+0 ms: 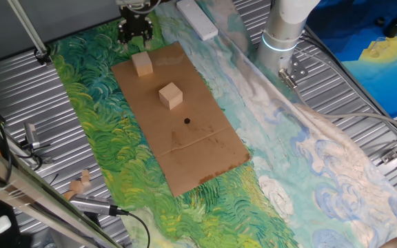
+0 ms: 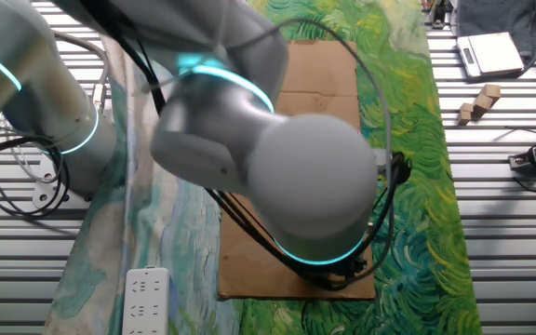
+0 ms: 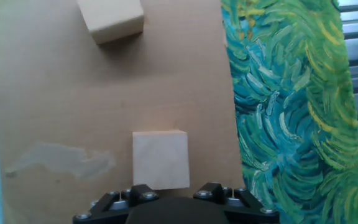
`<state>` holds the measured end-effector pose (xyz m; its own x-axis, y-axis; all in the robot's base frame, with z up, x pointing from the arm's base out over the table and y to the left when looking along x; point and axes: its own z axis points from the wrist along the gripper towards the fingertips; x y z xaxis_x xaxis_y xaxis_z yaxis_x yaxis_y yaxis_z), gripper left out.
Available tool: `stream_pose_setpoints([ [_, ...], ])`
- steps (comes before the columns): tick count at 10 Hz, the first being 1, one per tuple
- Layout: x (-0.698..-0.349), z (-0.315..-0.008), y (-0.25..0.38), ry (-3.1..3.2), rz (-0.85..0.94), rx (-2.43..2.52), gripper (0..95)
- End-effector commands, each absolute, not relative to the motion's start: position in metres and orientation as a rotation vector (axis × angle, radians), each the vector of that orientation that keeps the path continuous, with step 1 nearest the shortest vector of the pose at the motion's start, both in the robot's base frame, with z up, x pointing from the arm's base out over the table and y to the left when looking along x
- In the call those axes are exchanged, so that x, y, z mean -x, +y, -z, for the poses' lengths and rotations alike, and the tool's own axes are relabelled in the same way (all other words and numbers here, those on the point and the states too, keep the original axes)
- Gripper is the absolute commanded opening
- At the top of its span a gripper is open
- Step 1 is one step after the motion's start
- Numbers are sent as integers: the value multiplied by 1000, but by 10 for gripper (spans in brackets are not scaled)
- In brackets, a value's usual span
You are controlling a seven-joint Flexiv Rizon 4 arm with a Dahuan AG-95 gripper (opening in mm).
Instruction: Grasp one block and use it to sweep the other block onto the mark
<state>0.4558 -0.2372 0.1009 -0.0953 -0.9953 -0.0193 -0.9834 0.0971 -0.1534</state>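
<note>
Gripper [image 1: 135, 29] above far block — mark [image 1: 187, 121] beyond

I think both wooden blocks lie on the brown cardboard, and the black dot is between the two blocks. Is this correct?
Not quite. Both blocks do lie on the cardboard, but the black dot is not between them. One fixed view shows it past the nearer block, on the side away from the far block and the gripper.
</note>
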Motion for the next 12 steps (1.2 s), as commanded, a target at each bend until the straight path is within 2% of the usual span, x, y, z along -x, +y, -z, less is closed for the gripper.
stream_pose_setpoints([
  [1, -456, -96, -236, 2245, 144, 2005, 570],
  [12, -453, -71, -222, 2259, 144, 1999, 570],
])
